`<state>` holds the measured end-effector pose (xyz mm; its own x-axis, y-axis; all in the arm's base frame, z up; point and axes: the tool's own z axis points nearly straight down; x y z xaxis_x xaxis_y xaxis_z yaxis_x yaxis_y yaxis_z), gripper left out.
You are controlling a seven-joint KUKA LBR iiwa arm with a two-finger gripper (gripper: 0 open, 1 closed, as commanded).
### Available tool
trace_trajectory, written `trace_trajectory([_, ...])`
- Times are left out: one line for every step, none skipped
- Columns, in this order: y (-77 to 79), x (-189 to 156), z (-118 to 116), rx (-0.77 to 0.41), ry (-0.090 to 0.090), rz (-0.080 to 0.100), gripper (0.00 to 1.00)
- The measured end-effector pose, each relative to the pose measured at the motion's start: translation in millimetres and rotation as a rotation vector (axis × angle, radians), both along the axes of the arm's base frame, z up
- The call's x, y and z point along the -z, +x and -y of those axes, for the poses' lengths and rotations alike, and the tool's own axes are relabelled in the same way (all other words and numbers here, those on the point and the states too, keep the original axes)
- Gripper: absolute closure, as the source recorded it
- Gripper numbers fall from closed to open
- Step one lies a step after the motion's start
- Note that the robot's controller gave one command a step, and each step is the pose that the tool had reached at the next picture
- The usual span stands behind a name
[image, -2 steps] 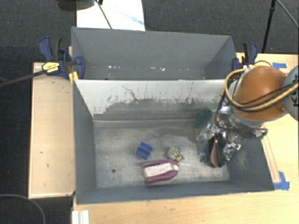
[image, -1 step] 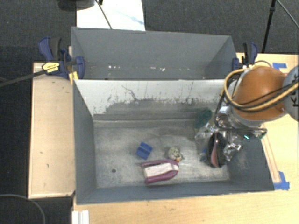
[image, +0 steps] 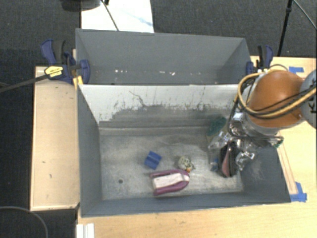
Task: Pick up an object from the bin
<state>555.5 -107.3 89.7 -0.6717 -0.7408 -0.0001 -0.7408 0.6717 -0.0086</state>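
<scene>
Scuffed grey bin [image: 158, 58], dark carpet [image: 29, 24] around | 1 blue block [image: 152, 159], 1 pale lump [image: 185, 163], 1 purple-white packet [image: 170, 180] at 6 o'clock, 1 green scrap [image: 216, 127] | claw [image: 231, 158] at 3 o'clock over dark reddish thing [image: 227, 167], grip: can't tell

A rounded orange-brown cover [image: 271, 95] caps the wrist, ringed by yellow and black cables [image: 246, 109], above a silvery metal hand [image: 229, 165].
</scene>
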Motion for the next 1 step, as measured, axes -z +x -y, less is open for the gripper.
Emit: trace_trajectory([-5.3, -129.0, 2.8, -0.245, 0.003, 0.001, 1.00])
